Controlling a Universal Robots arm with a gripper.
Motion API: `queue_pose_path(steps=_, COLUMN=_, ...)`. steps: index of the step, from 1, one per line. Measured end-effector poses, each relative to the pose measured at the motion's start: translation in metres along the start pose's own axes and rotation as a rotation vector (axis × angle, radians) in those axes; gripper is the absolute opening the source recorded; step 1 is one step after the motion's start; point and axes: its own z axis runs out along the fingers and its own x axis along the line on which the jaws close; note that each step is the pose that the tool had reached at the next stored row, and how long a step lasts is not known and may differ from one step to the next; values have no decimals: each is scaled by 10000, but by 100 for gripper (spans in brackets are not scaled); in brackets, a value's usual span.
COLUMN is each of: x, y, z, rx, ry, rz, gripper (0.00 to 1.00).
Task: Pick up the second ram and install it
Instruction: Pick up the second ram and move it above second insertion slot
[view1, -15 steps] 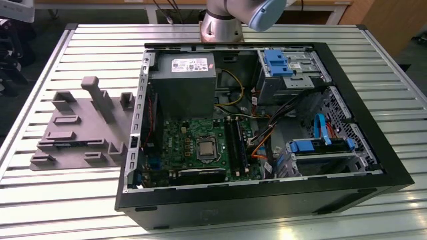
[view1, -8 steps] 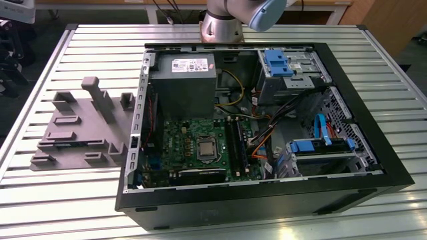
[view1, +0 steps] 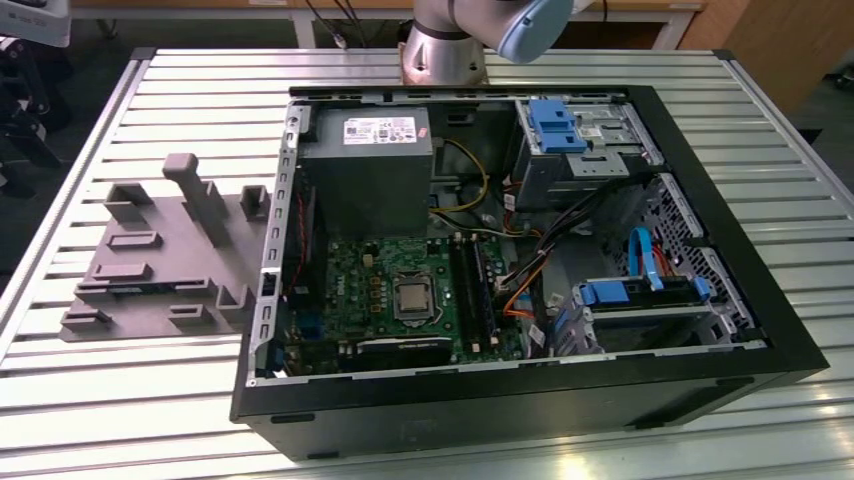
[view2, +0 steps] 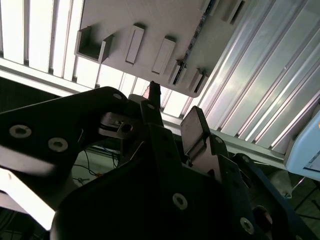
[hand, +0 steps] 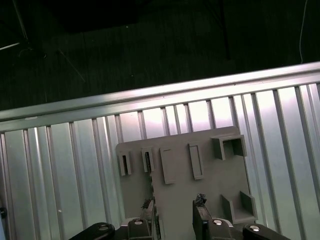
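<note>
View: first wrist view | Surface: ribbed aluminium table, dark floor beyond its edge | Fixture: grey plastic holder block flat on the table, with raised slots and pockets | second ram: thin dark strip, edge-on in a narrow slot | gripper: fingers spread apart over the block, bare block surface between them
</note>
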Motion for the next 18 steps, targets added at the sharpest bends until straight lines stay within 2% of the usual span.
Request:
queue_pose_path(steps=1, x=0, y=0, z=0, rx=0, ry=0, rz=0, gripper=44)
queue_pose_path(steps=8, x=1, y=0, z=5, rx=1, ry=-1, rz=-5, gripper=44)
queue_pose_path(steps=18, x=38, y=-14, z=145, rx=-6, ry=19, rz=-443, gripper=44)
